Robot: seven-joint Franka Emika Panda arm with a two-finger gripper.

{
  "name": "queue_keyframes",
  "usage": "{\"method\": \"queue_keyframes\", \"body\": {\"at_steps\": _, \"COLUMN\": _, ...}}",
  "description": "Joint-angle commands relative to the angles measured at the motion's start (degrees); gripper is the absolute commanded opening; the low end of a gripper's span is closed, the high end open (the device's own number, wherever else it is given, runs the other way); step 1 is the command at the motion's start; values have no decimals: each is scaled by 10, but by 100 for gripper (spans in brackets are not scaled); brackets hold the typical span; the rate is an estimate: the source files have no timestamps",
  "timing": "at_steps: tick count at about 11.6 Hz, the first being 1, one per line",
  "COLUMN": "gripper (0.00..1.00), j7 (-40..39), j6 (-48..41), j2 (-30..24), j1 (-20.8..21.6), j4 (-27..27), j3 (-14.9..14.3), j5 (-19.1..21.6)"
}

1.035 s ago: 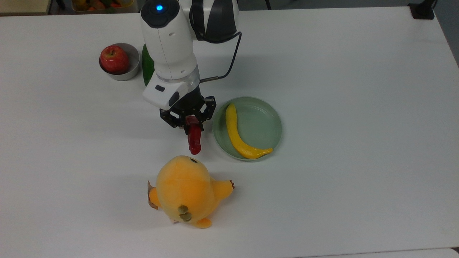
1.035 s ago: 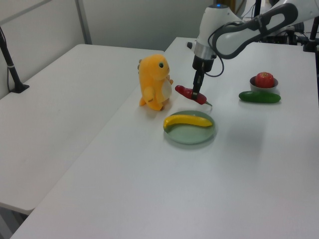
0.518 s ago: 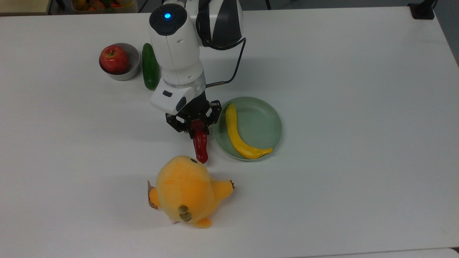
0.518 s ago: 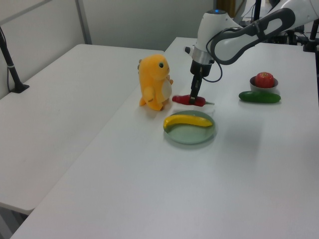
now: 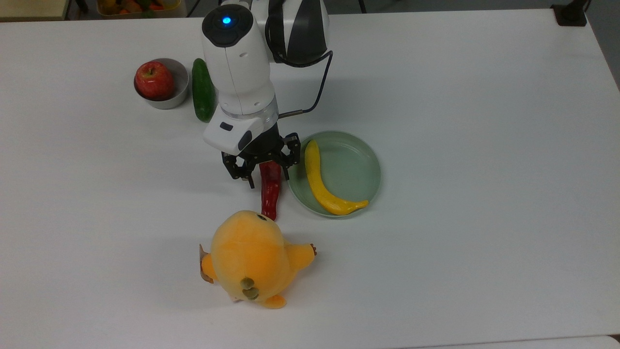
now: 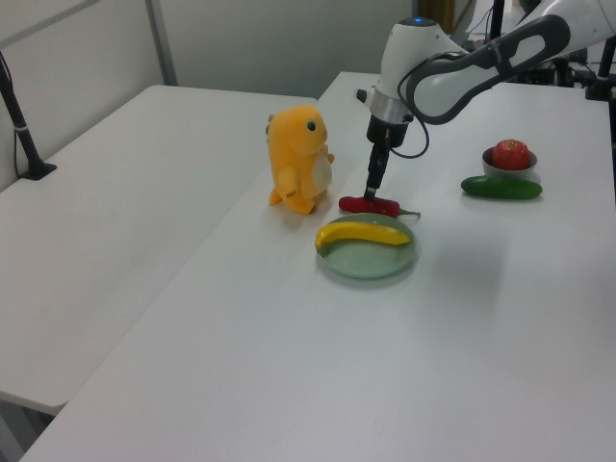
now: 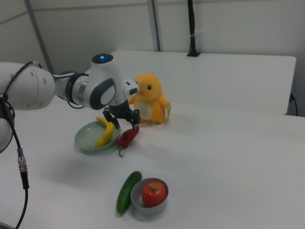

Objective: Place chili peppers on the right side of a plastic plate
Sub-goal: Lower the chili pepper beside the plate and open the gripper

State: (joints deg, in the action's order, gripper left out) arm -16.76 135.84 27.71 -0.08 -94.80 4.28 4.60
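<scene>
Gripper (image 5: 261,167) now spread open just above the chili (image 5: 270,190), no longer pinching it. Chili has dropped flat onto the table (image 5: 460,145) at frame centre, just off the top view's left rim of the plate (image 5: 358,165), below its earlier lifted position.

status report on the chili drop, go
Gripper open over chili. Chili on table, against plate rim, top view's left. Plush toy close by.
</scene>
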Motion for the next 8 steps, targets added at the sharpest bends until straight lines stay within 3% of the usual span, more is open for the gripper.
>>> {"method": "queue_keyframes", "body": {"at_steps": 1, "gripper": 100, "j7": -3, "j6": 2, "j2": -9, "j1": 5, "j4": 5, "j3": -4, "j5": -6}}
{"method": "queue_keyframes", "body": {"at_steps": 4, "gripper": 100, "j7": -1, "j6": -7, "j2": -36, "j1": 3, "j4": -6, "j3": -4, "j5": -6}}
{"method": "queue_keyframes", "body": {"at_steps": 8, "gripper": 100, "j7": 35, "j6": -100, "j2": -101, "j1": -3, "j4": -6, "j3": -9, "j5": -6}}
